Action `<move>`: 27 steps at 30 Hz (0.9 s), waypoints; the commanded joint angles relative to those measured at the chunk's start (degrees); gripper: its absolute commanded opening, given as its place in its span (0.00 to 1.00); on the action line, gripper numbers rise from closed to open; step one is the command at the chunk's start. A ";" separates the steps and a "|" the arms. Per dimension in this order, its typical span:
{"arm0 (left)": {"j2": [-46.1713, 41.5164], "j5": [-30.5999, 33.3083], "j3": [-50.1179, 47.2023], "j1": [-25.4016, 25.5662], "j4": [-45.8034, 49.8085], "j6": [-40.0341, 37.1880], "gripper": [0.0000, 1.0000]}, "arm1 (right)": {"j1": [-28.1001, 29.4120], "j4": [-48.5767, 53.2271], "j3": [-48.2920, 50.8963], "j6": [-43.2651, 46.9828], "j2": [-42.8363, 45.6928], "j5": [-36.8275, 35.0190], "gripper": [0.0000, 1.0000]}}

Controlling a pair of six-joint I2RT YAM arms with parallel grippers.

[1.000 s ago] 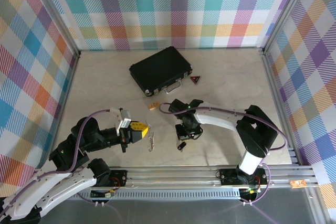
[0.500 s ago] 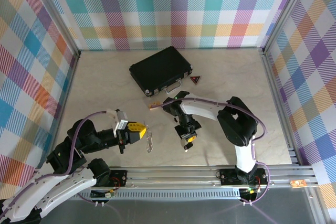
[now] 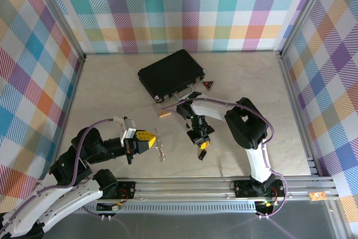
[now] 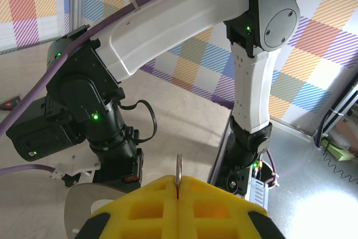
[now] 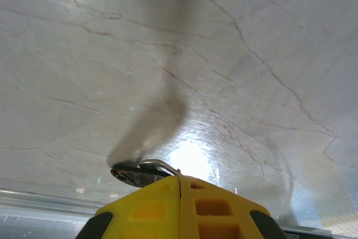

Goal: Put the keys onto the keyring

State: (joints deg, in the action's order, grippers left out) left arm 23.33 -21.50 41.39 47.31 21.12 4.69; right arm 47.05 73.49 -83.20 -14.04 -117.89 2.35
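Observation:
My left gripper (image 3: 152, 139) is at the near left, its yellow fingers (image 4: 151, 205) shut on the keyring (image 3: 160, 148). The keyring is a thin silvery piece sticking out to the right over the table. In the left wrist view, the left gripper (image 4: 179, 187) pinches the keyring (image 4: 179, 167), which stands edge-on. My right gripper (image 3: 203, 147) points down near the table's middle. It is shut on a small key (image 3: 201, 154) with a dark head. In the right wrist view, the right gripper (image 5: 180, 181) holds that key (image 5: 137, 172) just above the marble surface.
A black case (image 3: 169, 74) with a silver handle lies at the back centre. A red-and-black triangle (image 3: 208, 85) is to its right, and a tan wooden block (image 3: 164, 114) lies in front of it. An aluminium rail (image 3: 196, 186) runs along the near edge. Plaid walls enclose the table.
The right arm's elbow has swung in from the right toward the centre. Its gripper and the key have shifted slightly right. The left gripper has barely moved, and the keyring has tilted.

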 commanded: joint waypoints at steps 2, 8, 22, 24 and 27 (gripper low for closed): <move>-2.10 0.88 0.40 -0.43 -0.89 -1.01 0.00 | -0.33 0.30 -1.80 1.04 -1.82 0.98 0.00; -2.28 1.70 0.44 -0.39 -0.83 -1.32 0.00 | -0.71 -1.40 -1.65 1.04 -2.34 1.23 0.00; -2.78 2.78 0.21 -0.39 -1.00 -1.35 0.00 | -1.34 -4.09 -1.01 0.40 -1.20 2.92 0.16; -2.34 2.26 0.16 -0.40 -1.27 -1.22 0.00 | -1.34 -4.60 -1.15 -0.92 0.26 3.26 0.24; -1.24 1.43 0.24 -0.46 -1.74 -0.94 0.00 | -1.27 -6.42 0.23 -3.83 4.31 3.62 0.33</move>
State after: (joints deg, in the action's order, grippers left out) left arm 21.58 -19.27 41.39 47.31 21.04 3.64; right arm 46.06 68.05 -83.77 -15.27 -118.50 4.62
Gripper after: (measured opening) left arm 0.060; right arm 0.312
